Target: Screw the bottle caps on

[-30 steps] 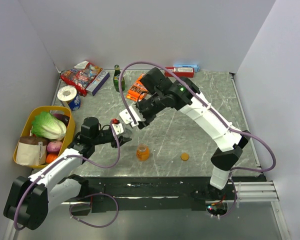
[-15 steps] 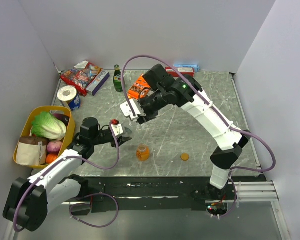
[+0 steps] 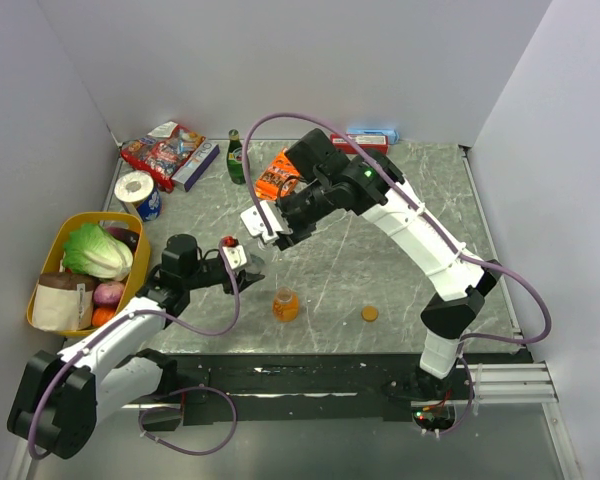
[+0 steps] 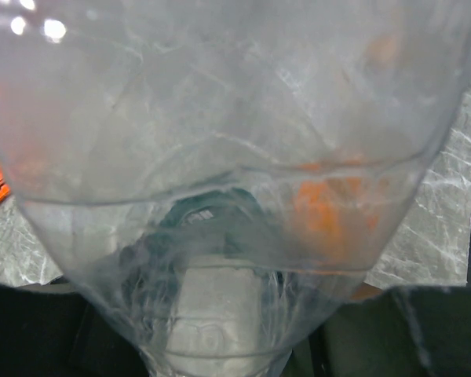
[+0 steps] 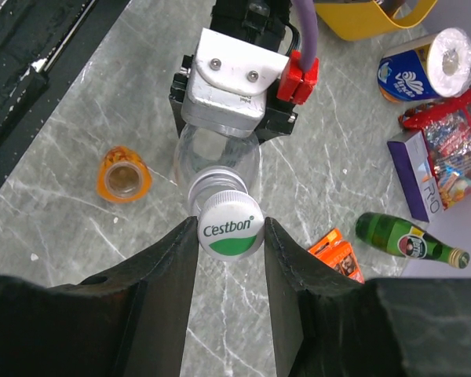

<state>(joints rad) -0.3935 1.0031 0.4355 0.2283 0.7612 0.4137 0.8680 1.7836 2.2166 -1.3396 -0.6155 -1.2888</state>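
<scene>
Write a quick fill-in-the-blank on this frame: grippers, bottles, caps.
1. The left gripper grips the clear bottle; the right gripper pinches the white cap, printed ____.
2. The orange bottle has ____ cap on.
3. In the top view, the orange cap lies on the orange bottle's ____ side.

Missing words: Cestbon; no; right

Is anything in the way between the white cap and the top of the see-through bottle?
No, nothing visible is in the way. The right gripper holds the white cap right over the neck of the clear bottle, which the left gripper holds. I cannot tell whether the cap and neck touch.
</scene>
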